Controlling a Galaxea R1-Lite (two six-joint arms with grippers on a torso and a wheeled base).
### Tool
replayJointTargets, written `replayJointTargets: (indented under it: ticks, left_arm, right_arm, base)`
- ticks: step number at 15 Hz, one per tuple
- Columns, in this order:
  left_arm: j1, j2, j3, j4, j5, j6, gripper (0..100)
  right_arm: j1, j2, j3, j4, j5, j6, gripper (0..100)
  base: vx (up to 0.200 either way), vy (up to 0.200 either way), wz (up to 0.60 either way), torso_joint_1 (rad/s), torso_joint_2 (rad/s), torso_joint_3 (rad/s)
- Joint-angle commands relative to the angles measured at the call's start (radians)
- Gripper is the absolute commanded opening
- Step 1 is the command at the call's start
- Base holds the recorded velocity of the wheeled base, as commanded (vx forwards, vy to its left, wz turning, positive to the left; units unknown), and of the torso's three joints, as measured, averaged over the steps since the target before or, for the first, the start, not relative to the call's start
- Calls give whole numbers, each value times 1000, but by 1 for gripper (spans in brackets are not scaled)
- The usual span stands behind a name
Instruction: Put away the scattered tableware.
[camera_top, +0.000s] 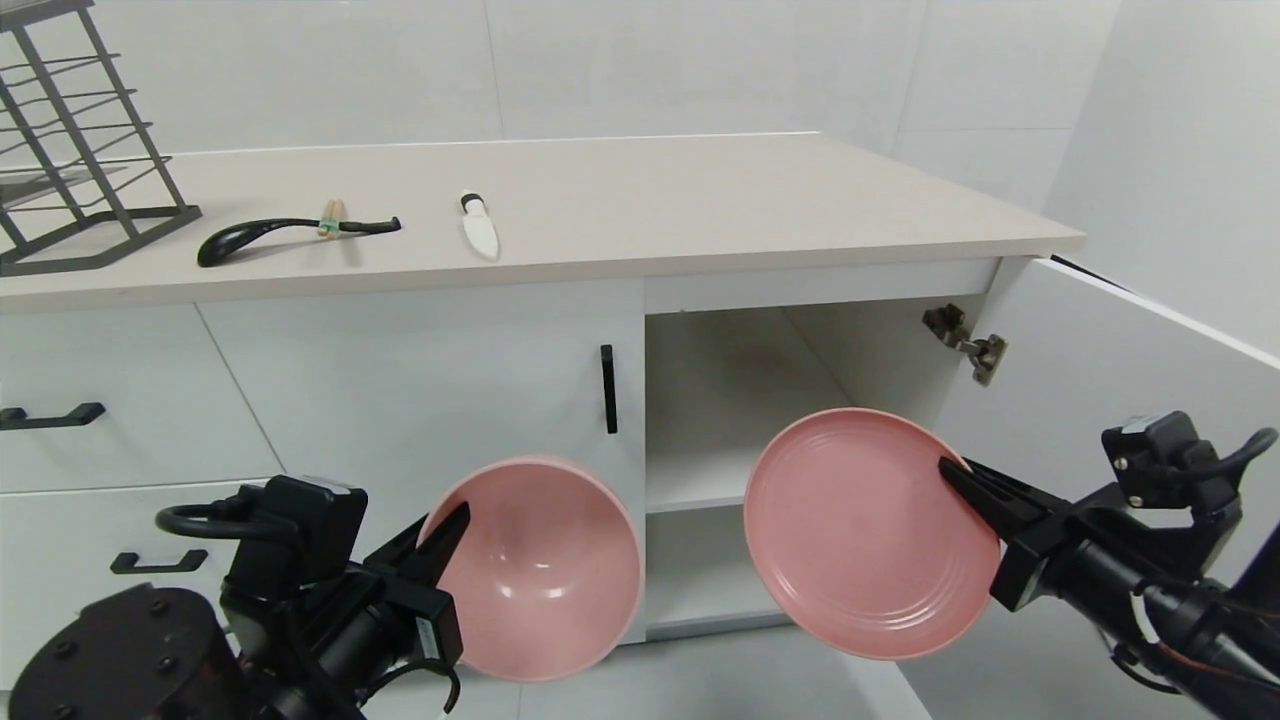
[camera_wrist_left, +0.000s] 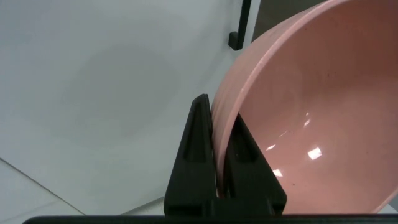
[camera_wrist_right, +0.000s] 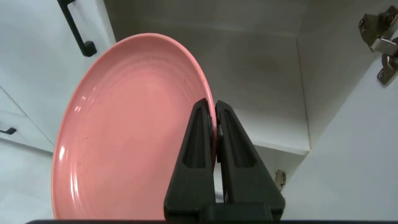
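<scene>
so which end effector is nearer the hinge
Right. The right end effector, gripping the plate, sits below the hinge; the left end effector, holding the bowl, is before the closed door.

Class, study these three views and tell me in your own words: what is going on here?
A two-armed robot is putting tableware away. Its left pincer grips a pink bowl by the rim, in front of a closed door. Its right pincer grips a pink plate by the edge, in front of the open cupboard. A black ladle, chopsticks and a white utensil lie on the counter above.
</scene>
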Motion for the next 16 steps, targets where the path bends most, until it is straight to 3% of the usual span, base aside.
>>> replayJointTargets:
  ticks: [1, 4, 9, 11, 16]
  left_arm:
    - [0, 10, 0, -1, 4, 0, 0]
    - [-43, 33, 0, 24, 66, -2, 0]
    - [-51, 36, 0, 19, 66, -13, 0]
    - [-51, 53, 0, 25, 67, -40, 0]
    - [-51, 67, 0, 16, 69, -42, 0]
  right_arm:
    - [0, 30, 1, -1, 0, 3, 0]
    - [2, 51, -1, -1, -1, 6, 0]
    - [3, 79, 2, -1, 0, 8, 0]
    - [8, 88, 4, -1, 0, 6, 0]
    - [-6, 68, 9, -1, 0, 4, 0]
  base:
    - [0, 0, 0, 0, 0, 0]
    - [133, 0, 0, -2, 2, 5]
    - [40, 0, 0, -2, 0, 2]
    - [200, 0, 0, 2, -2, 5]
    - [40, 0, 0, 0, 0, 2]
